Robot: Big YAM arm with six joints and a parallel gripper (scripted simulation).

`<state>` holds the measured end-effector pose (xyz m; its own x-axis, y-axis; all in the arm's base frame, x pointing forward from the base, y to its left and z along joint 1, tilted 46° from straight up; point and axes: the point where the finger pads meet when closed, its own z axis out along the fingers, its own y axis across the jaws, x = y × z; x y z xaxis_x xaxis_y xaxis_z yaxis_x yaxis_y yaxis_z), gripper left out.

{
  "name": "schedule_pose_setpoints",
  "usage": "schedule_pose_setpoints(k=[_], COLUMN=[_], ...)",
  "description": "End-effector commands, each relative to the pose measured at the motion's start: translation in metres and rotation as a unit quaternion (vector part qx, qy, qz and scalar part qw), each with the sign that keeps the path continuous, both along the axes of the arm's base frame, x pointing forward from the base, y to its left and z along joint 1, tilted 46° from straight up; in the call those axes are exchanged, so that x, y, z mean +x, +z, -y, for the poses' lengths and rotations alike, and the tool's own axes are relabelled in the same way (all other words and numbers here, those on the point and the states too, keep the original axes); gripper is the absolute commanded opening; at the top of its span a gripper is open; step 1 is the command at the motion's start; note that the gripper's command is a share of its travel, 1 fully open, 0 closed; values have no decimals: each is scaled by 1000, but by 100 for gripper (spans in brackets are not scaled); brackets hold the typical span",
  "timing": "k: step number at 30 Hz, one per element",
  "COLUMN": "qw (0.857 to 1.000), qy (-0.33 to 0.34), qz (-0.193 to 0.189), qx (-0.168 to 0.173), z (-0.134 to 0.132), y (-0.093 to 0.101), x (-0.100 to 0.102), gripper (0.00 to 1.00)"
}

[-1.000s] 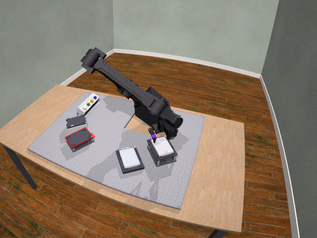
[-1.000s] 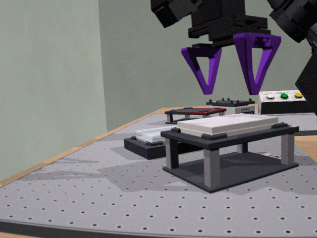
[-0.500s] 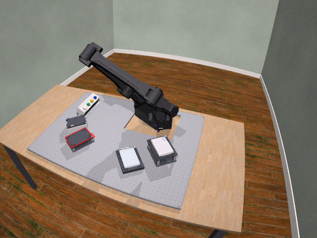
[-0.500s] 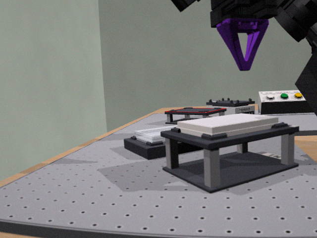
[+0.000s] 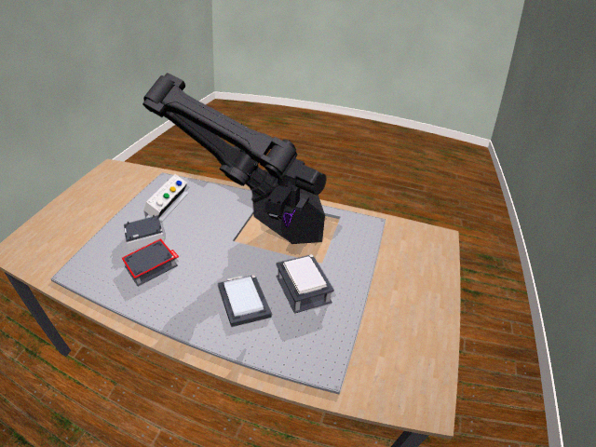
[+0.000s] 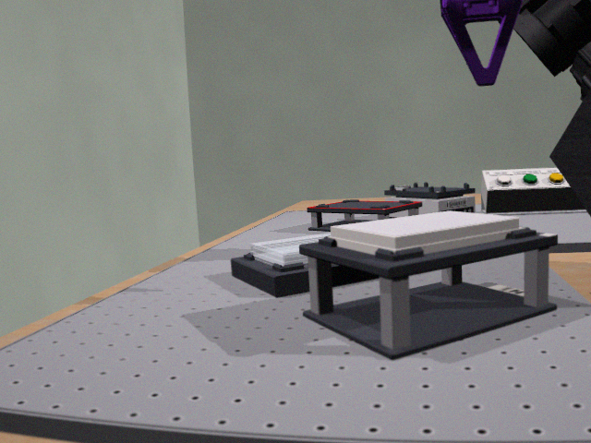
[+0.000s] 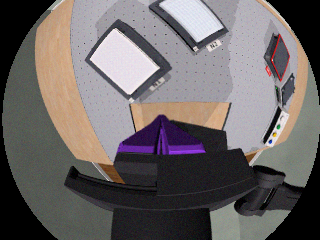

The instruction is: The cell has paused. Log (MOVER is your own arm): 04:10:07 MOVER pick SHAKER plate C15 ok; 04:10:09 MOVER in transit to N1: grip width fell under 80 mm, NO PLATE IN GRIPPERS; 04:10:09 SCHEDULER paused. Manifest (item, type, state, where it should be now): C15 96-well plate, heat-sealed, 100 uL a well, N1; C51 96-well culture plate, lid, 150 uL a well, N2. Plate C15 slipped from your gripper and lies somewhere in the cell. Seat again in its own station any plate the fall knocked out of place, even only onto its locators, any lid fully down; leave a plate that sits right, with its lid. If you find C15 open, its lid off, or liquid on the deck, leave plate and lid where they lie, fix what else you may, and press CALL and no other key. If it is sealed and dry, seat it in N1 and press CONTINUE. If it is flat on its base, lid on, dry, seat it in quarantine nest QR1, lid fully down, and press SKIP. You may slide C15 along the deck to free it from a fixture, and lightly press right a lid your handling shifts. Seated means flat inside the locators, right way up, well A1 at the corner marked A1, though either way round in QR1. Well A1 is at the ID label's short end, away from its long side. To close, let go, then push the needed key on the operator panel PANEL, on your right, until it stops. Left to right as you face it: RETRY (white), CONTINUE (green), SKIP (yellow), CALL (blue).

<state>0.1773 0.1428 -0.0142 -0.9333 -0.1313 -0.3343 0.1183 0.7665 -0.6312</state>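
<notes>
An opaque white flat-topped plate (image 5: 304, 274) lies flat inside the corner locators of a raised dark nest on legs; it also shows in the side view (image 6: 425, 231) and the wrist view (image 7: 126, 60). A clear plate with a visible well grid (image 5: 243, 295) sits in a low dark nest beside it, seen too in the side view (image 6: 286, 250) and the wrist view (image 7: 191, 15). My gripper (image 6: 484, 80) (image 5: 289, 219) is shut on nothing, high above the deck and pulled back near the arm's base. Its purple fingers meet in the wrist view (image 7: 162, 120). I see no liquid on the deck.
A red-edged nest (image 5: 150, 257) stands with nothing in it at the left. Behind it are the dark shaker (image 5: 142, 227) and the white operator panel (image 5: 166, 191) with white, green, yellow and blue keys. The arm's base (image 5: 293, 216) sits in a cut-out of the grey deck.
</notes>
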Motion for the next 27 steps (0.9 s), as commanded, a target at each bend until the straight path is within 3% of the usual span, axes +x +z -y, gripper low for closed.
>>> schedule_pose_setpoints(k=[1,9,13,18,23,24,27], qw=[996,975,967,943,941,905,896], qy=[-54,-147,-170,-233,-235,-295,-308], qz=[62,143,164,211,214,269,281], qx=[36,81,94,112,116,145,152], z=[-2,6,4,5,6,10,10], y=[16,43,43,41,39,39,39], x=[-12,-40,-40,-35,-33,-38,-38], gripper=[0,0,0,0,0,0,0])
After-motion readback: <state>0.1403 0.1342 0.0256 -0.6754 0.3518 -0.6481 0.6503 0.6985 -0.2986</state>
